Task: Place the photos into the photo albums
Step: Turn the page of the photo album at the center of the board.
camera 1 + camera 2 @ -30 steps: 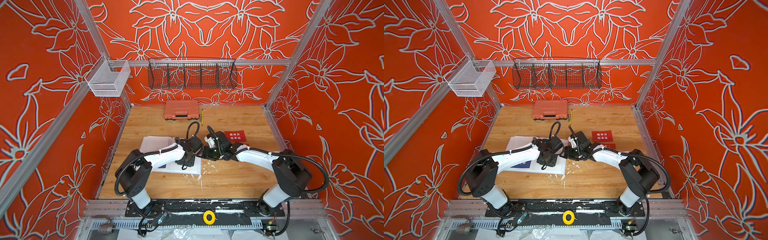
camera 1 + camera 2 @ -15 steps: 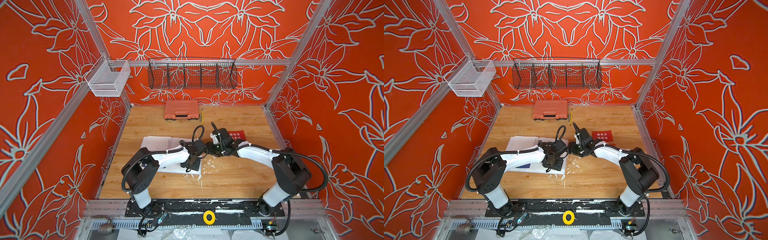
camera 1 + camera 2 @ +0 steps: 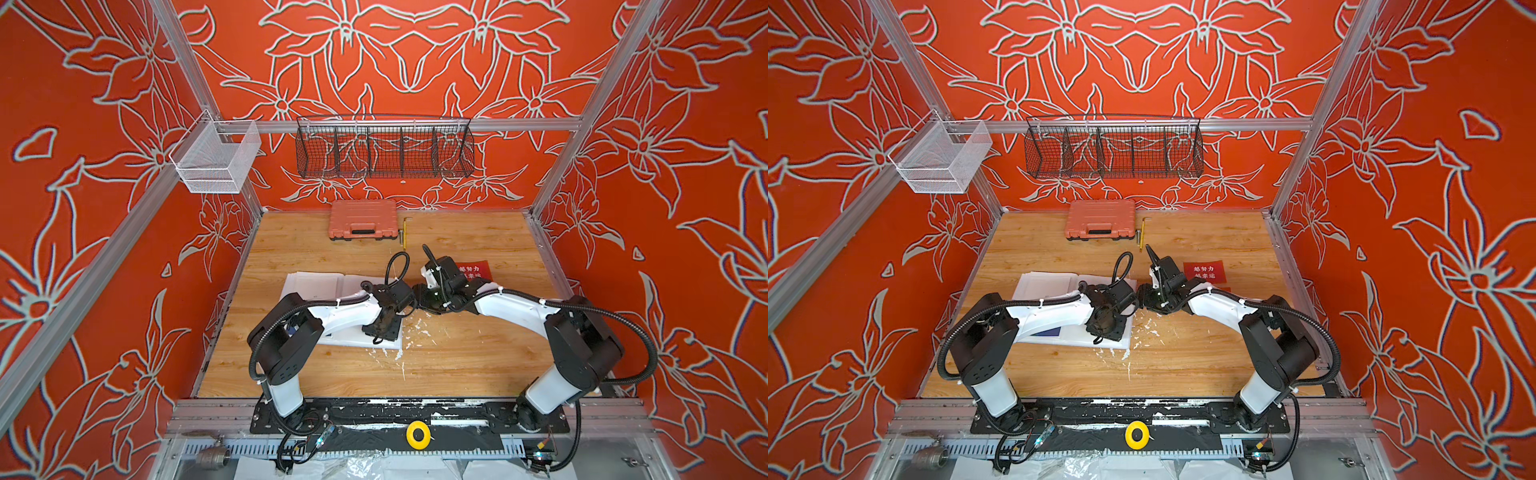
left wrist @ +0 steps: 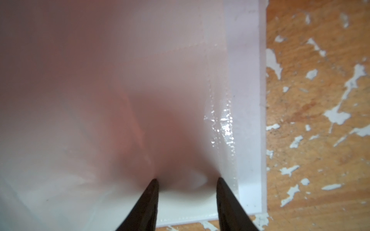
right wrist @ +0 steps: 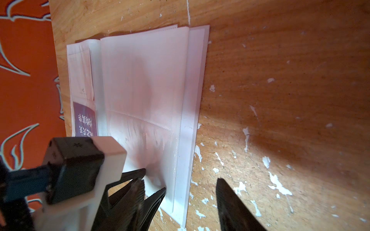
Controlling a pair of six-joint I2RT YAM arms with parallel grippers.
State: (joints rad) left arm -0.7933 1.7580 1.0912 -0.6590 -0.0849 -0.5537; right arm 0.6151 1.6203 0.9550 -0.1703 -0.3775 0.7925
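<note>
Left gripper [image 4: 187, 180]: jaws part-open, both tips down on the clear sleeve [image 4: 220, 120] at the outer edge of the photo album [image 3: 316, 286], which lies open toward the counter's [image 3: 457, 365] left edge. The film puckers between the tips, but I see nothing pinched yet. My worry is that squeezing too hard will crease or tear the pocket, or drag the whole page. Right gripper [image 5: 189, 186]: jaws wide and empty, just beside that album edge, so the two could clash. A red photo [image 3: 1203, 272] lies right of the counter's middle.
</note>
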